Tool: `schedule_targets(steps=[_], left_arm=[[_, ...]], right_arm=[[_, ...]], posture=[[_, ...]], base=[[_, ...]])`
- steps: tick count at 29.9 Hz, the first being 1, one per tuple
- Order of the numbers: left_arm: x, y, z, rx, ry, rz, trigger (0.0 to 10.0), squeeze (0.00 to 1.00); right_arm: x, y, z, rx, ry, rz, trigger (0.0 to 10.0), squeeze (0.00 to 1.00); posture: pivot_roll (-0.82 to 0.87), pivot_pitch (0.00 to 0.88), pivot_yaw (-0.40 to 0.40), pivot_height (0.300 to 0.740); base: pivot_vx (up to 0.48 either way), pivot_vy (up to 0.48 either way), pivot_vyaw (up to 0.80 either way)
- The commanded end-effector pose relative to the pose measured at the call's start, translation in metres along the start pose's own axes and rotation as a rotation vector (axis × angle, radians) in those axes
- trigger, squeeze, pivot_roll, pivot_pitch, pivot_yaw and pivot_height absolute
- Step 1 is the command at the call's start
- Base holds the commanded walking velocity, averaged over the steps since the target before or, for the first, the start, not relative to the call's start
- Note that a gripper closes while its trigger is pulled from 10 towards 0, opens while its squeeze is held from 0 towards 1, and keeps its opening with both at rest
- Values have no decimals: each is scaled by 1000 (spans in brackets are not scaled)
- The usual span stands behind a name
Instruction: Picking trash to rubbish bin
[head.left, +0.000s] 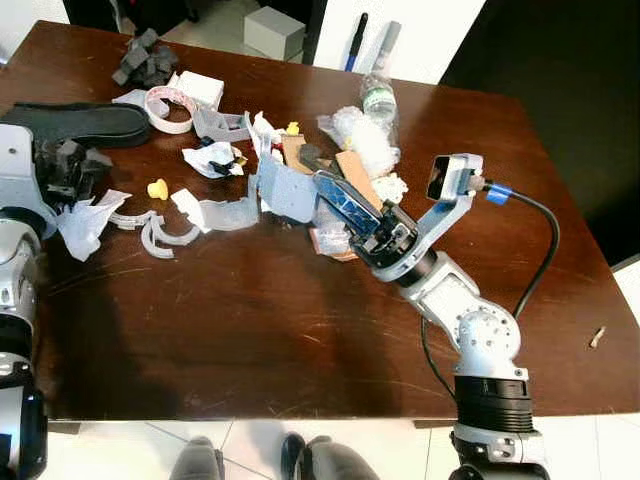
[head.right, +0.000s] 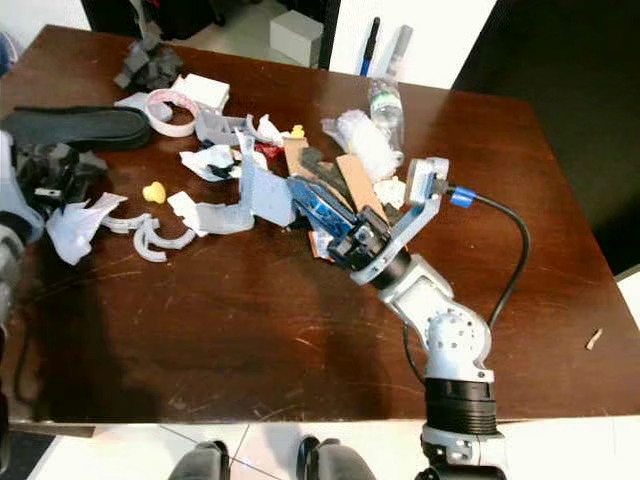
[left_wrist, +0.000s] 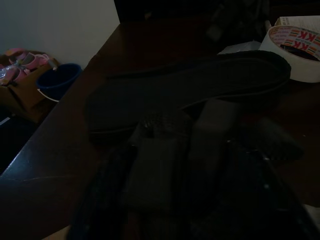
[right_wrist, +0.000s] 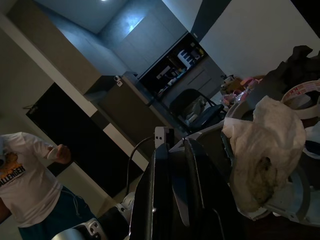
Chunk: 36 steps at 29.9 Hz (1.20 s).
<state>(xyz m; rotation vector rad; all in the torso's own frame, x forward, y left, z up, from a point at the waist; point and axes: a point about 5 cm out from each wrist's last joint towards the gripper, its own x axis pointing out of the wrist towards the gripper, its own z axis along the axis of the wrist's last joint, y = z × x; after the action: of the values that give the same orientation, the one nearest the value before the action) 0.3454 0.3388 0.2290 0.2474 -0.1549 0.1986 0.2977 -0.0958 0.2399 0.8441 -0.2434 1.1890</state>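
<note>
Trash lies scattered over the far half of a dark wooden table (head.left: 250, 340): white paper scraps (head.left: 212, 158), a grey plastic sheet (head.left: 285, 192), brown cardboard (head.left: 355, 175) and a clear bottle (head.left: 378, 100). My right gripper (head.left: 335, 195) is held well above the pile, its fingers close together. At the left edge my left gripper (head.left: 65, 165) hovers above black foam pieces, just in front of a black shoe sole (head.left: 85, 122). The left wrist view is very dark and shows that sole (left_wrist: 190, 92) close by.
A tape roll (head.left: 170, 108), a white box (head.left: 200, 88) and grey foam chunks (head.left: 145, 60) sit at the back left. A yellow piece (head.left: 157, 188) and crumpled paper (head.left: 82, 222) lie left of centre. A person (right_wrist: 25, 180) stands in the right wrist view.
</note>
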Motion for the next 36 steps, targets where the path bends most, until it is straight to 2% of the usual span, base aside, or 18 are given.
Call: schedule_targets(steps=[1, 5, 11, 14, 17, 25, 28, 31, 34, 35, 36], left_arm=[[-11, 4, -34, -2, 164, 30, 0, 0], [-11, 2, -37, -20, 167, 27, 0, 0], [-6, -1, -25, -71, 111, 16, 0, 0], [-3, -4, -15, -111, 62, -2, 0, 0], [2, -11, 4, -183, -39, -51, 0, 0], [6, -16, 31, -188, -139, -86, 0, 0], [1, -28, 59, -243, -276, -172, 0, 0], [-1, -31, 67, -262, -315, -201, 0, 0], [-11, -50, 91, -356, -426, -321, 0, 0], [-11, -50, 91, -356, -426, -321, 0, 0], [-19, -61, 101, -403, -465, -404, 0, 0]], right_arm=[[-3, -2, 3, -24, -11, -21, 0, 0], [0, -6, 3, -37, -20, -40, 0, 0], [2, -8, 2, -46, -29, -48, 0, 0], [3, -8, 2, -47, -39, -43, 0, 0], [6, -9, 4, -46, -61, -32, 0, 0], [11, -9, 5, -27, -108, -8, 0, 0], [14, -10, 4, 4, -141, 3, 0, 0], [15, -11, 4, 14, -149, 5, 0, 0], [16, -12, 6, 43, -194, 16, 0, 0], [16, -12, 6, 43, -194, 16, 0, 0], [16, -13, 7, 43, -203, 18, 0, 0]], posture=[[30, 262, -163, 740], [38, 252, -152, 740], [45, 242, -142, 740], [50, 232, -135, 740], [60, 219, -128, 740], [80, 197, -116, 740], [102, 179, -106, 740], [104, 177, -106, 740], [117, 167, -100, 740], [117, 167, -100, 740], [120, 162, -99, 740]], base=[[0, 0, 0], [0, 0, 0], [0, 0, 0], [0, 0, 0], [0, 0, 0], [0, 0, 0], [0, 0, 0], [0, 0, 0], [0, 0, 0], [0, 0, 0], [0, 0, 0]])
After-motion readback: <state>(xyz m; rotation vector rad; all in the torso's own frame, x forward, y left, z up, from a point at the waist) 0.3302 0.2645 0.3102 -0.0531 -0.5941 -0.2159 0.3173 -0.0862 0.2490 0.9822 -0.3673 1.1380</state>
